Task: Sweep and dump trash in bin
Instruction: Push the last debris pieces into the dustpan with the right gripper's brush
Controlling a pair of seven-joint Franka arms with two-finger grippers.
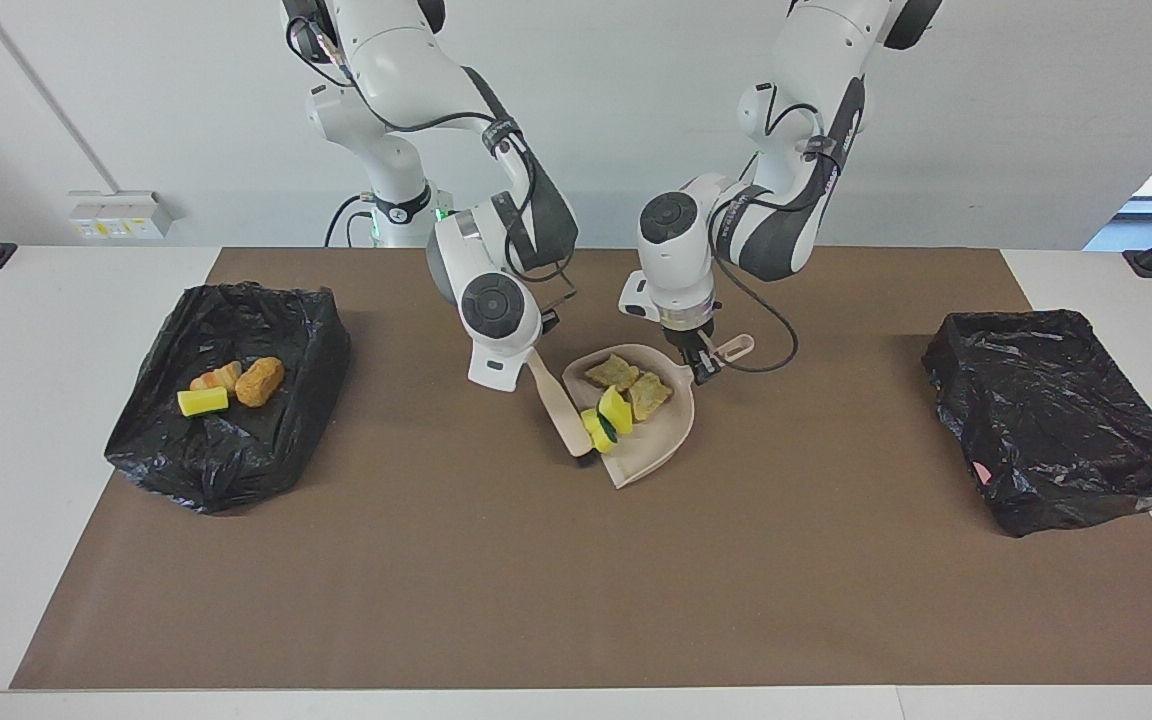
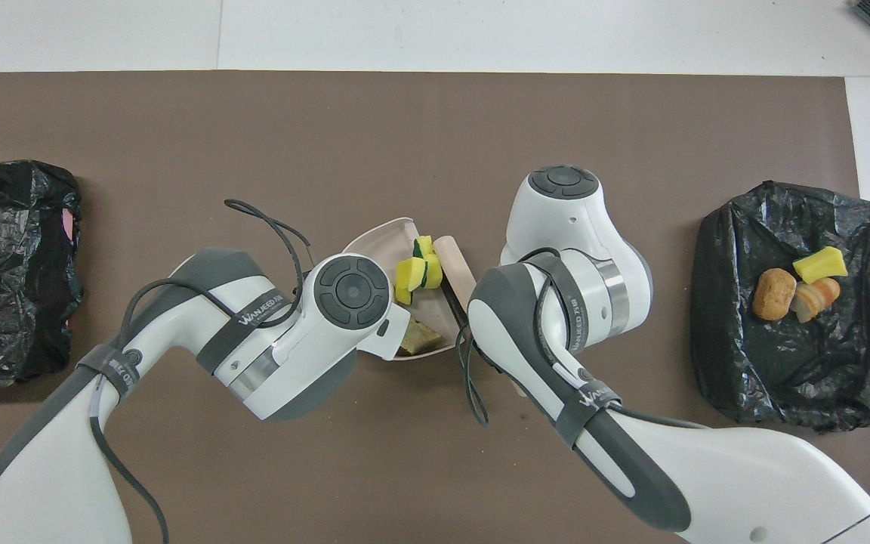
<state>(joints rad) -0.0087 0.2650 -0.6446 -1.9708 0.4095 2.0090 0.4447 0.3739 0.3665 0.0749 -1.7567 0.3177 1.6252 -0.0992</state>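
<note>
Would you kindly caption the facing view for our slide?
Right gripper brushes yellow scraps into the dustpan held by the left gripper.

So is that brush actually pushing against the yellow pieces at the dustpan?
Touching. In the facing view the brush head presses against the yellow pieces at the dustpan mouth, no gap between them.

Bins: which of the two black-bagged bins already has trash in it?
The bin at the right arm's end of the table: a yellow scrap and two tan chunks lie in it. The other bin, at the left arm's end, shows no scraps inside.
</note>
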